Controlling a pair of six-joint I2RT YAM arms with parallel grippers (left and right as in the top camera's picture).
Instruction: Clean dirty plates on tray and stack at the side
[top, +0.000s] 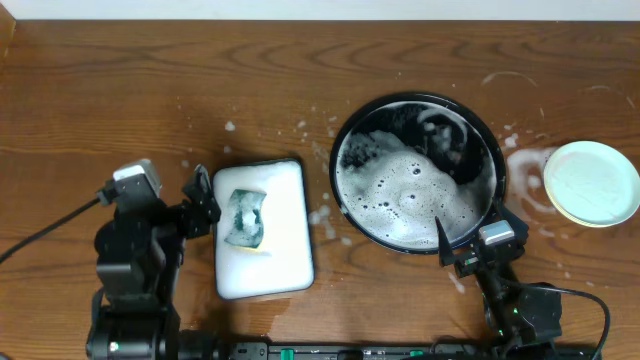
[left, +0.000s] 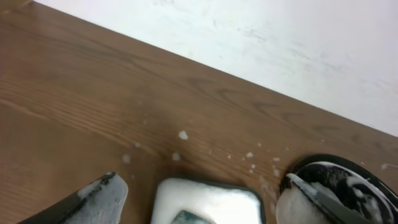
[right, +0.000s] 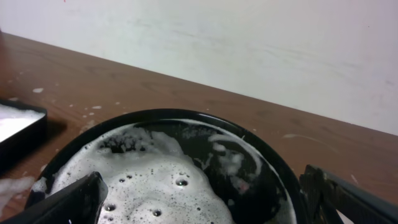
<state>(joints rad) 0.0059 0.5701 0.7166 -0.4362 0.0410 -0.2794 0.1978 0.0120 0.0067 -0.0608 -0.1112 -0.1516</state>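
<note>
Both our left gripper (top: 210, 205) and right gripper (top: 470, 228) hold jaws released, empty. Foam (top: 405, 195) hides the tray's (right: 264, 177) contents; a blind, slippery grasp could slop it onto the tabletop (top: 150, 90).

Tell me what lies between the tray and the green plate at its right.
Nothing solid: only foam smears on the wet table between tray and green plate, shown in the overhead view.

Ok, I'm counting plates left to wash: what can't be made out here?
- Floor of the large round black tray: white suds cover it in the overhead and right wrist views, so plates beneath cannot be told.
- Under the pale mint-green round plate: the overhead view looks straight down, hiding any stack.
- The teal sponge in the black rectangular dish: cut off by the bottom edge in the left wrist view.
</note>
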